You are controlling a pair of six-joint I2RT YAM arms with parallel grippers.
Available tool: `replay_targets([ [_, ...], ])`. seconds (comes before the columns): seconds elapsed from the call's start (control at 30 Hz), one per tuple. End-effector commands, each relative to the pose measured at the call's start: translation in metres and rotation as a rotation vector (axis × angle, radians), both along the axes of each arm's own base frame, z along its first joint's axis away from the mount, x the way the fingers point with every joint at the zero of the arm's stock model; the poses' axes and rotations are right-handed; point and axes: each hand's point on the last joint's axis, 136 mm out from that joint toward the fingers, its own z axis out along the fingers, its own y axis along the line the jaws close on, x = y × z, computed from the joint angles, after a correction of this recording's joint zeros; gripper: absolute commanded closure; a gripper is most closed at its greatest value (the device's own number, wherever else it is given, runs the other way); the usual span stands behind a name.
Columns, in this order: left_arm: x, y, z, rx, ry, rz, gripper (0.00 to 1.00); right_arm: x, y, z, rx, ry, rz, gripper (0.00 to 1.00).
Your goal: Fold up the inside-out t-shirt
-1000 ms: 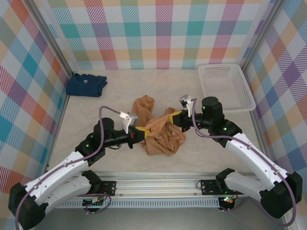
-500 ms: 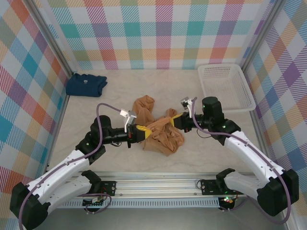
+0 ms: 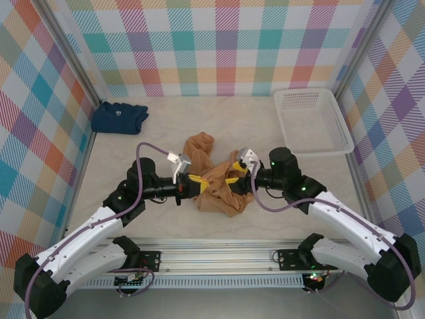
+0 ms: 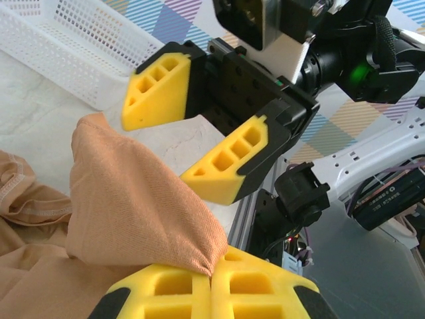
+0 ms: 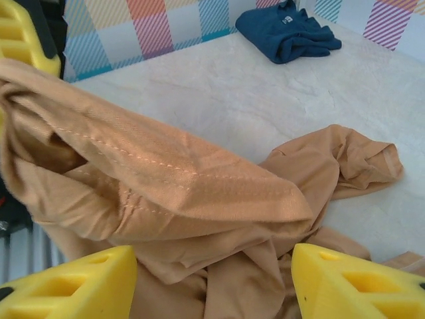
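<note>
Two hands meet at the crumpled tan t-shirt (image 3: 216,193), which lies on the counter (image 3: 166,133) to the near left of the white basket (image 3: 312,123). The left hand (image 3: 192,184) is clamped on a fold of fabric. The right hand (image 3: 234,175), on the basket's side, has its fingers spread apart with nothing held between them.

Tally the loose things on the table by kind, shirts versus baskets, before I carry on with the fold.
Shirts: 2 (tan t-shirt, folded navy shirt)
Baskets: 1 (white basket)
Total: 3
</note>
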Motion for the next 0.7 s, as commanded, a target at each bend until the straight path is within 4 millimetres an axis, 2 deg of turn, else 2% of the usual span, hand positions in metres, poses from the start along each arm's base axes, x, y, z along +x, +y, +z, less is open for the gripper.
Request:
replay_targets([
  [0.0,0.003,0.002,0.019,-0.015,-0.058,0.007,1.00,0.011,0.009,0.023,-0.023,-0.162,0.020,0.34],
  [0.23,0.005,-0.001,0.014,-0.005,-0.042,0.003,1.00,0.014,0.024,0.036,-0.021,-0.208,0.044,0.35],
  [0.4,0.006,0.000,0.013,-0.003,-0.040,0.010,1.00,0.009,0.033,0.033,-0.033,-0.213,0.100,0.40],
  [0.43,0.006,-0.001,0.013,-0.003,-0.040,0.009,1.00,0.008,0.035,0.032,-0.037,-0.208,0.111,0.45],
  [0.53,0.007,0.001,0.012,0.001,-0.040,0.022,1.00,0.005,0.039,0.032,-0.024,-0.194,0.139,0.69],
  [0.67,0.008,0.002,0.012,0.004,-0.037,0.031,1.00,-0.001,0.038,0.033,-0.007,-0.185,0.154,0.93],
])
